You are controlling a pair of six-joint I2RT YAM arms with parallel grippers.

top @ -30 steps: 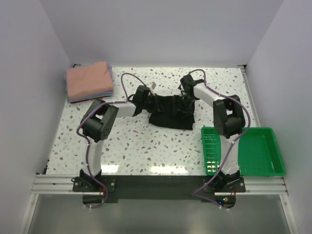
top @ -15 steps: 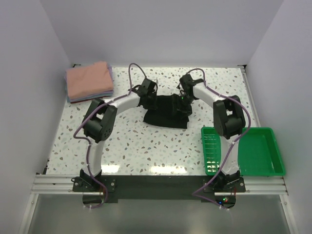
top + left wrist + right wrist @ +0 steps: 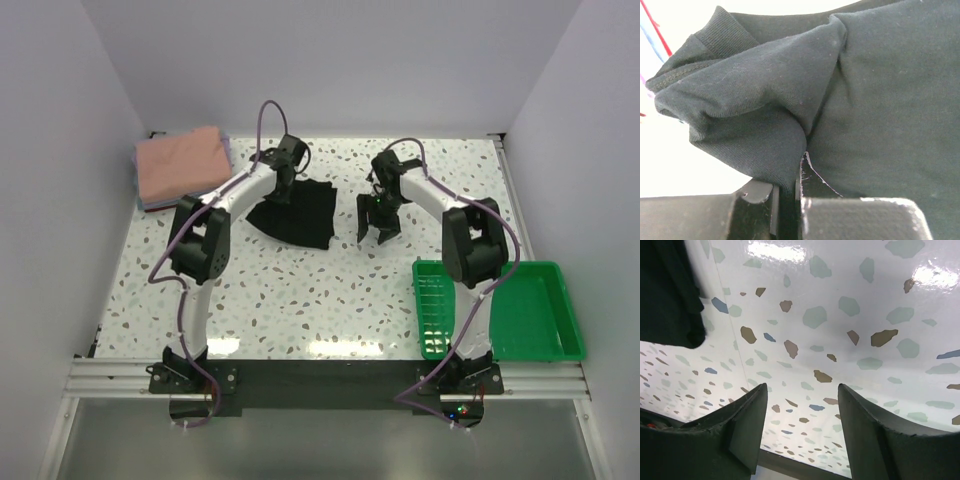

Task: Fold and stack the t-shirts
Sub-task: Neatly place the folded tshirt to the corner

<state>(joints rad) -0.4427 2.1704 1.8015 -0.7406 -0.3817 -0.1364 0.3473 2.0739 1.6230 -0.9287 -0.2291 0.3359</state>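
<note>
Pale walls close in a white speckled stone-look worktop (image 3: 300, 300), brightly lit from above. My left gripper (image 3: 284, 190) is pinched tight on a fold of the black soft-cloth t-shirt (image 3: 298, 212). The shirt sits bunched left of the worktop's middle, toward the far side. From my left wrist the dark cloth fills nearly the whole view. A ribbed collar edge shows at the upper left, and a gathered ridge runs down into the narrow slit between my fingers (image 3: 855, 220).

My right gripper (image 3: 378, 232) stands wide and holds nothing. It points down at the worktop just right of the shirt, apart from it. Its wrist view shows both fingers (image 3: 747, 425) spread, with only speckled surface between them and a corner of black cloth at the upper left edge.

At the far-left corner lies the stack of folded t-shirts (image 3: 182, 168), a salmon-pink one on top and lavender and bluish edges beneath. It is near the black shirt but not touching it. At the near right, beside my right arm, sits the green plastic tray (image 3: 530, 310).
</note>
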